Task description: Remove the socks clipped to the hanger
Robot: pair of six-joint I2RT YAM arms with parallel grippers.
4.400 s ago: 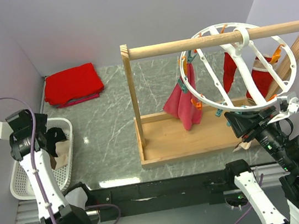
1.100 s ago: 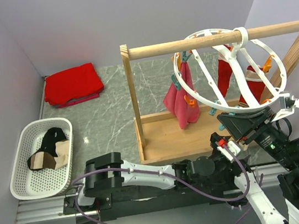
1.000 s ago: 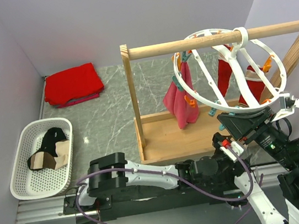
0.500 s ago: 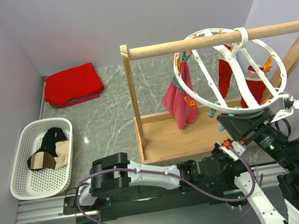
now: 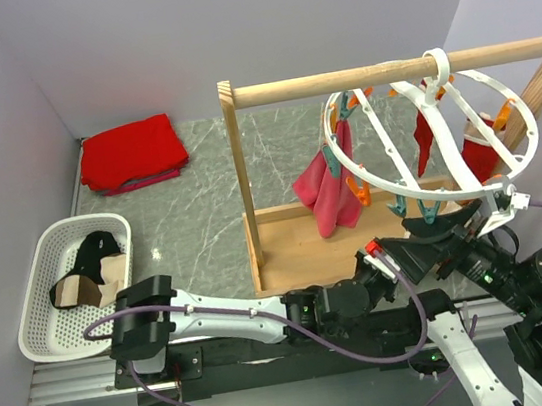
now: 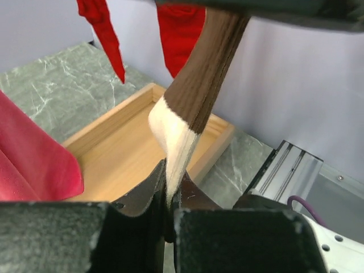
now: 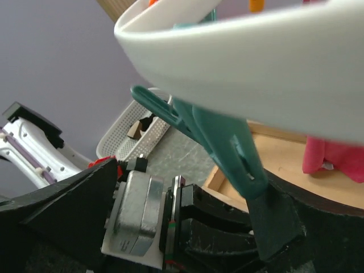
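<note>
Brown-and-cream sock (image 6: 193, 85) hangs straight down into the left gripper (image 6: 169, 199). The jaws are closed to a thin slit and pinch only the cream toe tip. The sock's top runs up out of the left wrist view, so I can't see the clip itself.

The hanger (image 7: 256, 74) is directly above both sets of jaws, hooked on the wooden rail (image 5: 335, 81) and tilted.

The right gripper (image 5: 433, 241) sits just under the hanger's near rim. Its jaws are spread wide and hold nothing. One finger is up against the tail of a teal peg (image 7: 219, 142), and I can't tell if it is actually pressing.

My read of the step is to free this sock from its peg. How to do it well:
- The toe pinch is shallow. Pull slow and in line with the sock, down and back toward the left arm's base. A jerk likely slips the fabric.
- If the right finger can lever the peg tail, open the peg first, then pull. That loads the ring less.
- The ring hangs free, so expect swing. The right jaws should steady the rim while the left pulls.
- Don't pull sideways toward the pink sock (image 6: 28, 165) left of the left jaws.

Red socks (image 6: 182, 28) hang above and beyond the left jaws, clipped further round the ring. The wooden base (image 6: 119, 142) lies below them on the table (image 5: 200, 203). The basket (image 5: 27, 318), well off to the left, already holds black and brown-cream socks, so it's likely the drop spot.
</note>
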